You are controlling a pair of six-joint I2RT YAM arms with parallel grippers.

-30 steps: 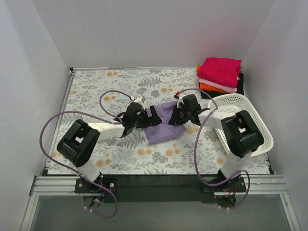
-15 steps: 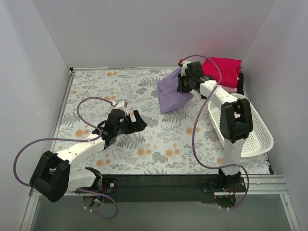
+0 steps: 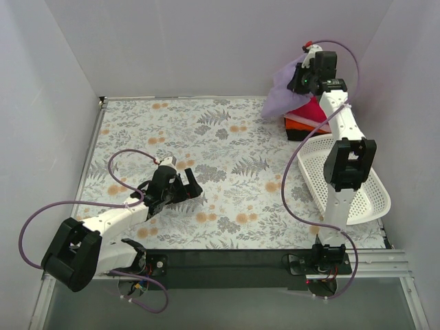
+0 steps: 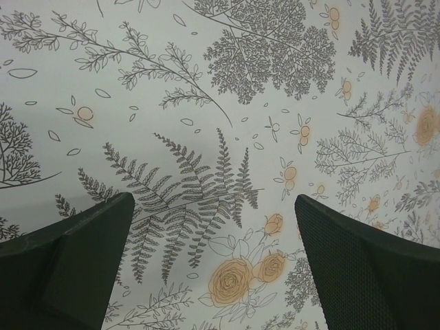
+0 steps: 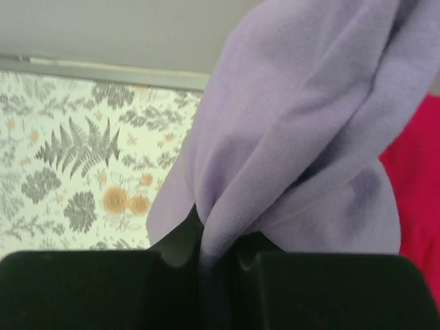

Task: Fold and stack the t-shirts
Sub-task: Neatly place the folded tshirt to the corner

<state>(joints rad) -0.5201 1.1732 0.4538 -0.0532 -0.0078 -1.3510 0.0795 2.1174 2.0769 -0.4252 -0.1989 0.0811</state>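
At the far right corner of the table, our right gripper (image 3: 298, 82) is raised and clamped on the lavender t-shirt (image 3: 280, 102). In the right wrist view the jaws are closed tight, with a bunched fold of the lavender t-shirt (image 5: 302, 137) pinched at the right gripper (image 5: 213, 251). The cloth is crumpled and twisted there, not flat.

The shirt hangs clear of the floral table cover (image 3: 206, 130), and its lower part drapes in front of the folded stack (image 3: 309, 118). We cannot tell whether it touches the stack.

On the stack we see the magenta shirt (image 3: 317, 110) on top and an orange shirt (image 3: 300, 124) at the near left edge. A light pink layer under the magenta and a black layer under the orange also show, and part of the stack is hidden behind the arm and the hanging cloth. The magenta shirt (image 5: 416, 206) also shows just right of the lavender in the wrist view.

Our left gripper (image 3: 194, 184) sits low over the cover in the near left part, well apart from the shirts. Its jaws are spread wide and hold nothing. In its wrist view the left gripper (image 4: 213, 203) frames only the fern and flower print (image 4: 227, 82).

The white lattice basket (image 3: 368, 203) sits along the right edge, nearer us than the stack.
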